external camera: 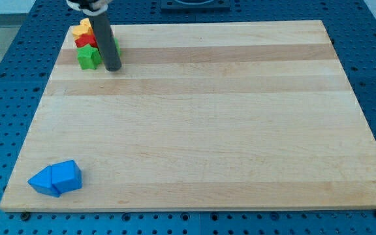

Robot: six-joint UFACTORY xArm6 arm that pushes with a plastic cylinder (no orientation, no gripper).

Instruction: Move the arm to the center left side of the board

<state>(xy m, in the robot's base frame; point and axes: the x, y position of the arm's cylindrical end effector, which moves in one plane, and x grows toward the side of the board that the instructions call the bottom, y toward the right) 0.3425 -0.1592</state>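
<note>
A: Starting nearest, at the view's bottom left corner of the pale wooden board point(194, 130): two blue wedge-like blocks point(56, 179) lying touching each other, close to the board's lower edge. Nothing else down there.

B: And the middle?

A: Bare wood all the way across. The target, the centre of the view's left side, sits between the blue pair and the far cluster, well apart from both.

B: Far end?

A: Top left corner holds a tight cluster: a green block, star-ish shape point(89, 57), a red block point(85, 41) behind it, a yellow block point(81, 28) at the back. Another bit of green peeks out right of the rod, shape unclear. My tip point(112, 68) is down on the board just beside the green block, on its right; touching or not, cannot tell.

B: Gripper state?

A: None fitted, just a straight dark rod point(104, 36), so there is no open or closed to report.

B: How to do the move well?

A: My judgement: pull the tip away from the cluster toward the view's bottom first, then angle left, so it does not drag the green block along. Stop about midway down the left edge, short of the blue pair. Path looks free of blocks, so one smooth slide should do.
</note>
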